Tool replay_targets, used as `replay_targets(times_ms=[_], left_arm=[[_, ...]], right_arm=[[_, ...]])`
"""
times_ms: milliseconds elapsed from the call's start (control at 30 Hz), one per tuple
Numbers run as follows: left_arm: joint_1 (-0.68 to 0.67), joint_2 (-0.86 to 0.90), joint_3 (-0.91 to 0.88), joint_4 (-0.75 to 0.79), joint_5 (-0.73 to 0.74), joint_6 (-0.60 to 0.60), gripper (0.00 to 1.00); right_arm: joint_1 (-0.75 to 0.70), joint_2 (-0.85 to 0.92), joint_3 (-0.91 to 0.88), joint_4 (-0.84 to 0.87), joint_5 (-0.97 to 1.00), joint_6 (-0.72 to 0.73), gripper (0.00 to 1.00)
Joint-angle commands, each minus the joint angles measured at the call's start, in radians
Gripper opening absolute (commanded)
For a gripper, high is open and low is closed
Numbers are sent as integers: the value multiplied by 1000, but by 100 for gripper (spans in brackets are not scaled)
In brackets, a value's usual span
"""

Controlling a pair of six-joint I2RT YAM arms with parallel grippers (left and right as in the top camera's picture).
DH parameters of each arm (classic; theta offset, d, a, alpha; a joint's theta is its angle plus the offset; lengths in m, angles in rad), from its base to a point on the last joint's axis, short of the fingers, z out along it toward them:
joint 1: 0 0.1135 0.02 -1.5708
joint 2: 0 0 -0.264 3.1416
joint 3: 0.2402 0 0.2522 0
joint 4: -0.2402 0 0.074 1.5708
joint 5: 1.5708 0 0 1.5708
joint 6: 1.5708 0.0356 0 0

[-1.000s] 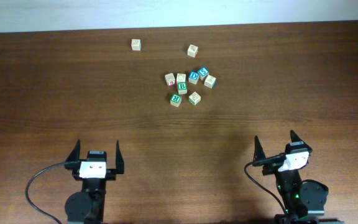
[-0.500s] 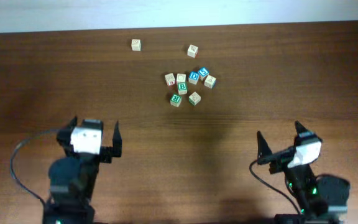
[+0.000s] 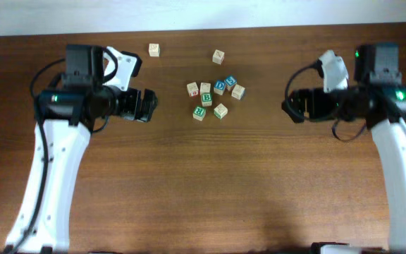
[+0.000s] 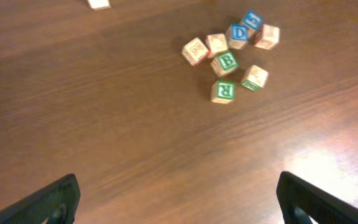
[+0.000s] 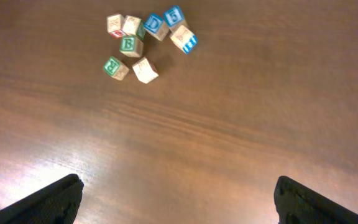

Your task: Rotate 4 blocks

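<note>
Overhead: the blocks sit in a loose cluster on the tabletop (image 3: 203,176), a bit above centre; B block (image 3: 206,98) is mid-left in the cluster, tan block (image 3: 205,88) right against it at 12 o'clock, R block (image 3: 199,112) just off it at 7 o'clock, green-edged block (image 3: 220,111) near at 4 o'clock, apart from the R; red-lettered cube (image 3: 192,89) at 10 o'clock of the B, blue D cube (image 3: 220,86) at 1 o'clock w/ a 2nd blue cube (image 3: 230,82) beside it; one stray cube (image 3: 154,49) lies well off toward 10 o'clock, another stray cube (image 3: 218,56) toward 12; left pincer (image 3: 152,106) hangs at 9 o'clock of the cluster, right pincer (image 3: 287,106) at 3 o'clock, both well apart from every block

Left wrist: left pincer (image 4: 178,180) released, jaws spread wide, fingers (image 4: 48,202) only in the 7 and 5 o'clock corners, bare wood btwn them; cluster at 1 o'clock; B block (image 4: 227,62) and R block (image 4: 223,91) show green letters up, green-edged block (image 4: 254,78) at 3 o'clock of them

Right wrist: right pincer (image 5: 178,183) also released, holding nothing; cluster at 11 o'clock; R block (image 5: 112,67) and green-edged block (image 5: 145,70) lie nearest the camera, apart; B block (image 5: 130,45) just behind them, letter blurred
</note>
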Motion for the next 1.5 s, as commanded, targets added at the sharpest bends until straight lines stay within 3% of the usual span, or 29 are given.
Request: replay_targets(times_ms=[0,67,133,200,267,300,333,433,500,567,667,1067,1200,1333,1467], left_arm=[[-23,139,181,-53,119,6,99],[-49,172,183,-42,113,7,99],[-52,192,182,-38,97,6,99],[-52,203,182,-38,115,6,99],[-52,209,182,-33,115,6,99],[-51,211,182,-31,114,5,94],[-46,214,182,-26,97,-48,80],[-6,227,182,-7,-85,-370,75],[16,239,182,-6,-142,-450,75],[29,264,182,-5,-164,-458,76],[42,300,182,-3,-164,-460,81],[44,324,182,-8,-164,-460,82],[44,324,182,-8,-164,-460,82],[44,324,182,-8,-164,-460,82],[44,324,182,-8,-164,-460,82]], right_arm=[[45,203,209,-45,-101,-106,98],[75,277,240,28,-105,-95,98],[90,322,240,131,-178,24,98],[123,373,240,184,-177,10,98],[174,420,240,201,-83,10,88],[192,434,240,203,-51,10,82],[225,457,240,208,6,11,78],[314,528,240,232,115,15,75],[361,572,240,259,148,16,68],[407,612,240,300,217,42,59],[455,657,239,328,267,42,59],[482,788,238,381,357,55,58],[482,788,238,371,356,60,38],[481,788,239,286,357,214,30],[481,788,239,167,351,379,31]])
